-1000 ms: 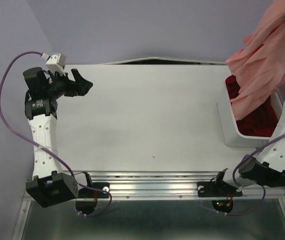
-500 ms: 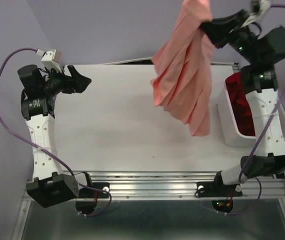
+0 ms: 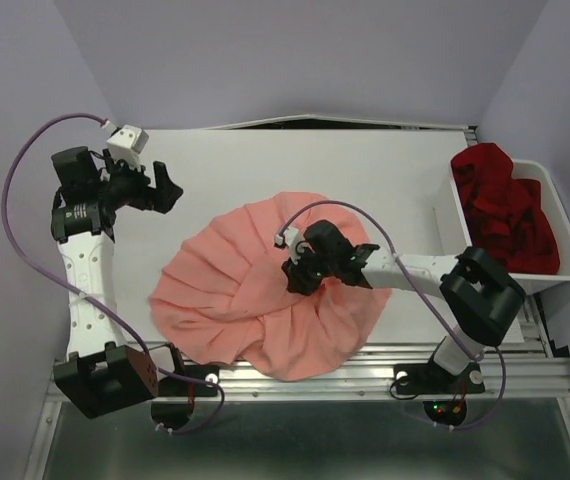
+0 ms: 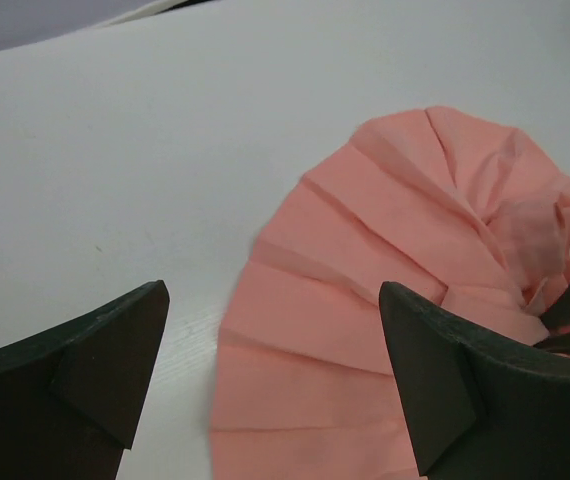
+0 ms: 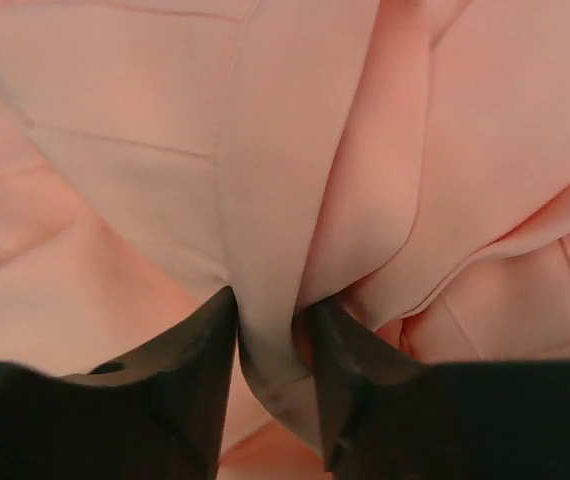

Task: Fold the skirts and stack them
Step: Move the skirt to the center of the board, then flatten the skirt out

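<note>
The salmon-pink skirt point(image 3: 255, 295) lies fanned out flat on the table's middle, pleats radiating from its waist. My right gripper point(image 3: 298, 275) is down on the waist, and in the right wrist view its jaws point(image 5: 273, 305) are opening around a raised fold of the pink skirt point(image 5: 265, 200). The deep red skirt point(image 3: 500, 205) sits bunched in the white bin point(image 3: 445, 240) at the right. My left gripper point(image 3: 170, 185) hovers open at the table's left, beyond the pink skirt's far-left edge. Seen from the left wrist, that gripper point(image 4: 270, 295) holds nothing, and the pink skirt point(image 4: 365, 300) lies under it.
The white bin stands against the table's right edge. Bare white tabletop point(image 3: 265, 160) stretches behind the pink skirt. The skirt's near hem reaches the table's front rail point(image 3: 365, 365). A purple cable point(image 3: 10, 230) loops beside the left arm.
My right arm has swung the pink skirt from above the bin across to the table's middle and lowered it, where it now lies spread. The left arm has shifted only slightly.
</note>
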